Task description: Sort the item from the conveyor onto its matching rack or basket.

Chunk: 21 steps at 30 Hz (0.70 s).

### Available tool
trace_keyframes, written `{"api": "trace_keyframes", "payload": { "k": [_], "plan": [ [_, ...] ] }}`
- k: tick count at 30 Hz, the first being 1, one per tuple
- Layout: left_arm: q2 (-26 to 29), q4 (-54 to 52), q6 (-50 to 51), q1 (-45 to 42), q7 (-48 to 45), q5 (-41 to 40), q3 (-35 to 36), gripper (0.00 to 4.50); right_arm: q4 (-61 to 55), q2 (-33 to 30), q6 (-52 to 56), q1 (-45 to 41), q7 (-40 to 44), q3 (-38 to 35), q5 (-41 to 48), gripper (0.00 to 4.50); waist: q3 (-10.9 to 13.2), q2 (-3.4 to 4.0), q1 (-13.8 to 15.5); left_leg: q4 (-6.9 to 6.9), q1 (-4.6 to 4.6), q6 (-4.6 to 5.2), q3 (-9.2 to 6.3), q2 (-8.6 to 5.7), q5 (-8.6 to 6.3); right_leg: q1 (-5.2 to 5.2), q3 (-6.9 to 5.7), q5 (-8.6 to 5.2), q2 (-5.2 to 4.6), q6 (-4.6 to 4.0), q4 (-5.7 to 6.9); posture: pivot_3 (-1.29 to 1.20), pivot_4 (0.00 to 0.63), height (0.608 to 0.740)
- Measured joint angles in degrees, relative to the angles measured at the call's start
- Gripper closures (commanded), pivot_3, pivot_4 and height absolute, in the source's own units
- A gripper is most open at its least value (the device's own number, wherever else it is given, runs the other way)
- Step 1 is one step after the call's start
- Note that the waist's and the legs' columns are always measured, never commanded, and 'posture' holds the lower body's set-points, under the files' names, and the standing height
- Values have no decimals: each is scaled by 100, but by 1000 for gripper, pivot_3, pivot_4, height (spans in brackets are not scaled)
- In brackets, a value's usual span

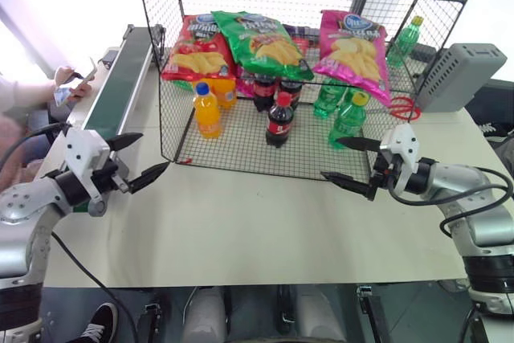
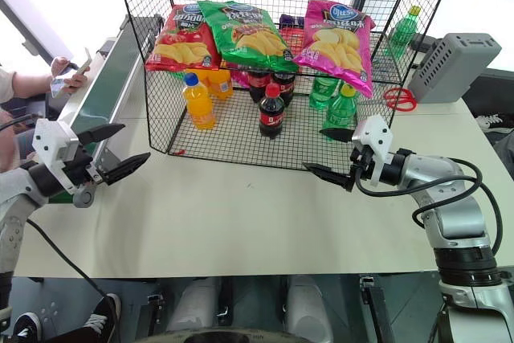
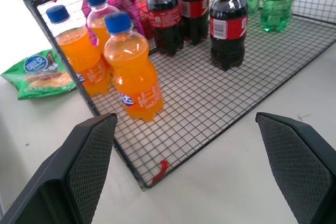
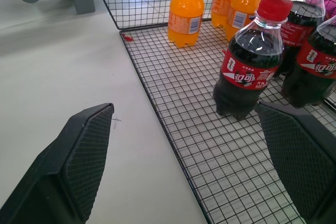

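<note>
Person: a hand (image 1: 71, 84) at the far left, at about 9 o'clock, holding a card or phone just beside the belt.
Conveyor (image 1: 120, 86): dark-green belt running from about 9 toward 11 o'clock; the stretch in sight carries nothing.
Left gripper (image 1: 135, 158): at 8 o'clock over the table (image 1: 241, 230), fingers spread wide, nothing between them, pointing toward the rack's near left corner.
Rack (image 1: 241, 158): black wire mesh, centre to 12 o'clock. Bottom tier holds orange soda bottles (image 1: 206, 112), cola bottles (image 1: 279, 120) and green bottles (image 1: 347, 120).
Red and green crisp bags: red bag (image 1: 195, 50) and green bag (image 1: 261, 44) lie on the tier above the bottles, left of the pink one.
Item, pink crisp bag (image 1: 353, 52): on the rack's crisp tier at about 1 o'clock, tilted, lower edge hanging toward the front.
Handling (judgement): light, air-filled, slippery foil, contents easily crushed; best pinched gently at a sealed end seam or corner, not across the belly.
Task state (judgement): bag looks placed with its kind.
Right gripper (image 1: 352, 160): at 4 o'clock, fingers apart and unloaded, aimed at the rack's front edge near the green bottles.
</note>
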Motion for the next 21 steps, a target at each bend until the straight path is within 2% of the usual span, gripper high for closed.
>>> {"api": "trace_keyframes", "payload": {
  "k": [21],
  "plan": [
    [-1,110,-112,59,-118,13,0,0,90,41,-139,-9,8,12,-135,8,0,0,1,0,0,0,0,0,0,0,0,0,0,0,0,0,150,740]
  ]
}}
